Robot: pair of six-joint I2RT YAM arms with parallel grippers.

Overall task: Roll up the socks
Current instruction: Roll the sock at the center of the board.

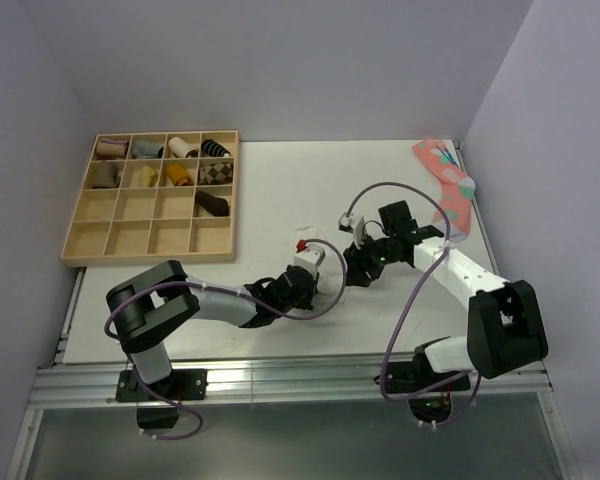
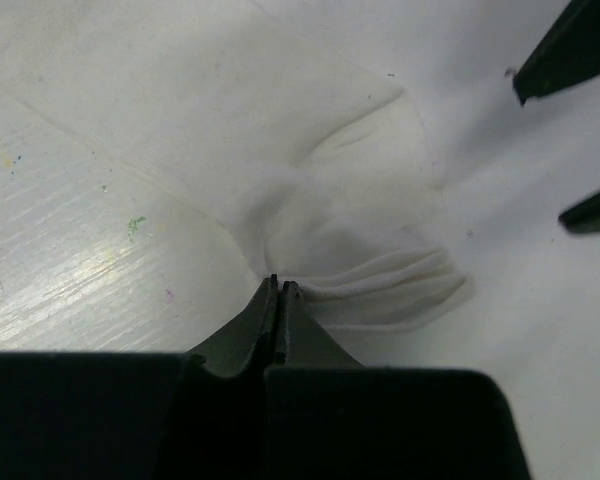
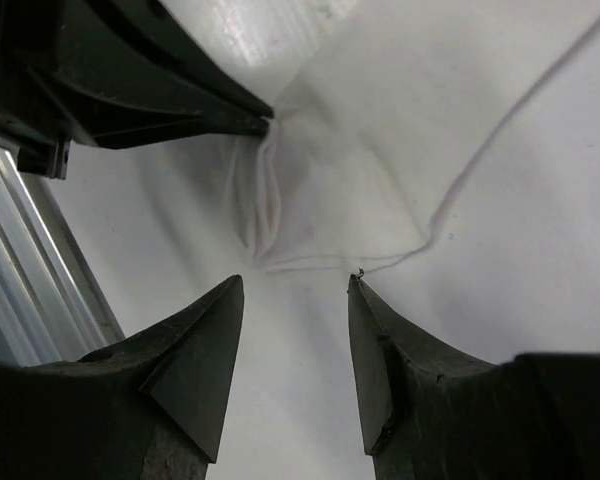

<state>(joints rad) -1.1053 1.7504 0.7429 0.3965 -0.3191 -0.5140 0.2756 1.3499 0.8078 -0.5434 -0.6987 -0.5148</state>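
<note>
A white sock (image 2: 330,190) lies on the white table, its near end bunched into folds. My left gripper (image 2: 280,285) is shut, its tips pinching that bunched edge. In the right wrist view the sock (image 3: 370,160) lies flat ahead, with the left gripper's fingers (image 3: 170,95) gripping its gathered fold at upper left. My right gripper (image 3: 295,285) is open and empty, its tips just short of the sock's near hem. In the top view both grippers meet mid-table, left (image 1: 320,290) and right (image 1: 355,272); the sock is hard to make out there. A pink patterned sock (image 1: 448,185) lies at the far right.
A wooden divided tray (image 1: 150,200) stands at the back left, with several rolled socks in its upper compartments. The right gripper's fingertips (image 2: 565,55) show at the right edge of the left wrist view. Walls close the table at the back and sides.
</note>
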